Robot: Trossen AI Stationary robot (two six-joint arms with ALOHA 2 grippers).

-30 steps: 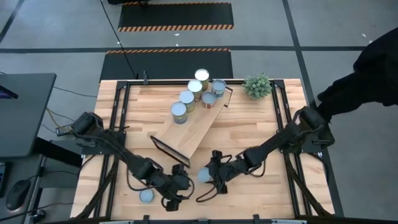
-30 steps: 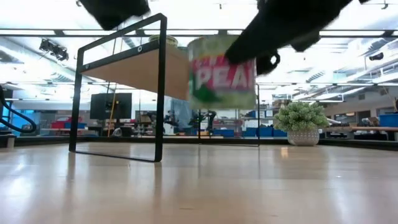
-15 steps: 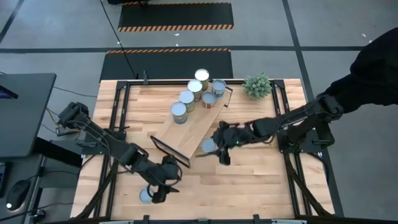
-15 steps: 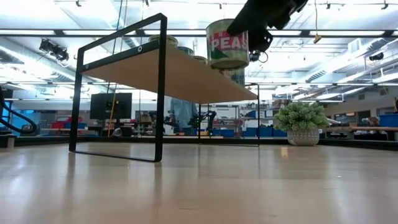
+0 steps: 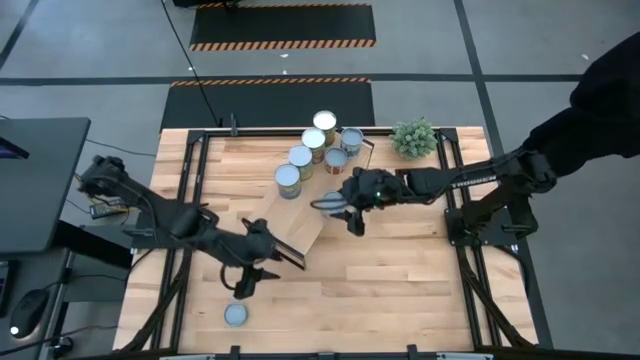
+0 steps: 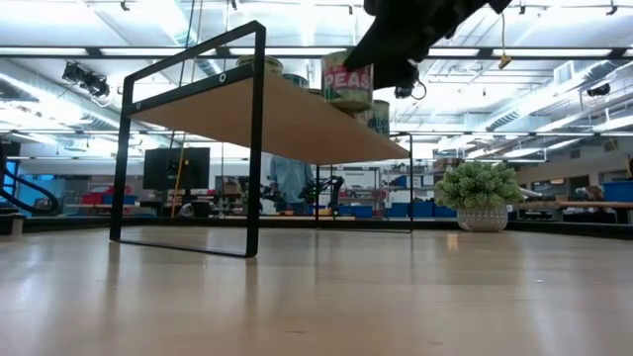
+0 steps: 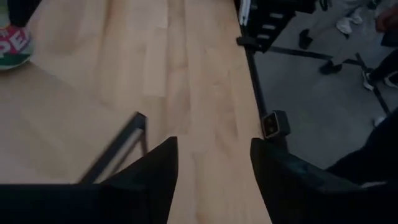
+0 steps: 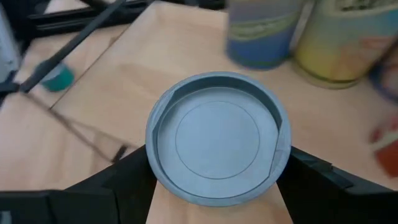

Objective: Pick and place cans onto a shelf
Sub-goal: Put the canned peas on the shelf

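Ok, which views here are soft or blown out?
Low view: bright ceiling lights wash out the background, and the right gripper shows as a dark silhouette over the can. Right wrist view: the held can is sharp; the cans behind are out of focus. Left wrist view: the shelf frame is smeared.

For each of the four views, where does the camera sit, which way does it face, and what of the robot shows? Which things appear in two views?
High view: overhead, looking straight down; both arms, shelf, cans, a loose can on the table.
Low view: table height, looking level under the shelf; right gripper above.
Left wrist view: looks past the open left gripper over the tabletop.
Right wrist view: looks down on the held can.
Shared: the held can shows in the high, low and right wrist views.
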